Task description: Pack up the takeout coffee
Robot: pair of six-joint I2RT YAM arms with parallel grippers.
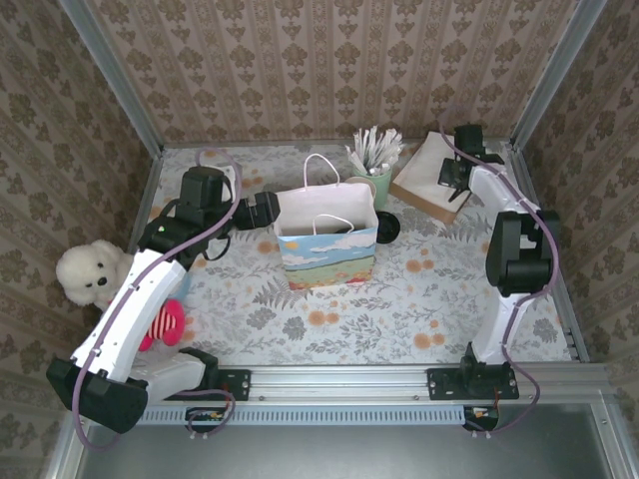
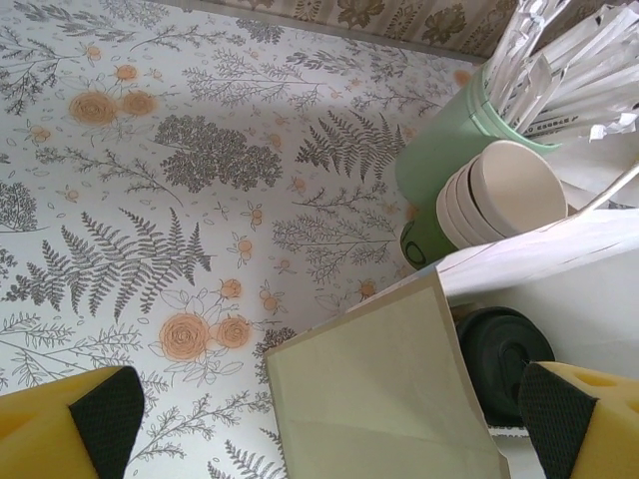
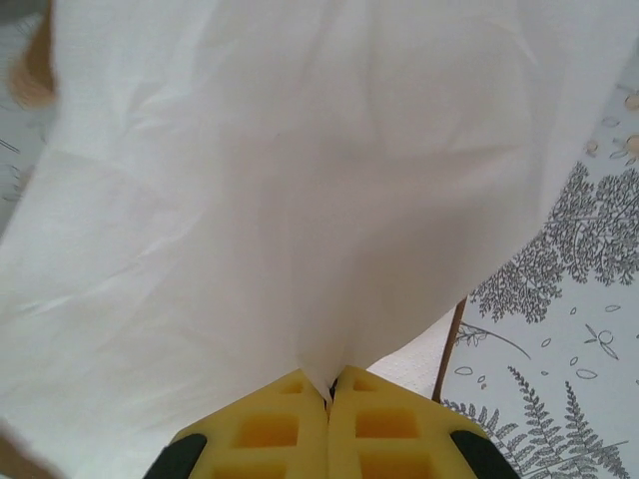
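Takeout coffee (image 1: 385, 228) beside bag (image 1: 329, 254), poss. touching, print on sticks (image 2: 564, 70) unreadable

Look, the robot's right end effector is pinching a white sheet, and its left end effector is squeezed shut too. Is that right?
Not quite. The left end effector is wide open, as the left wrist view shows. The right end effector is indeed shut, pinching the white sheet.

White teddy bear (image 1: 86, 273) (far left)
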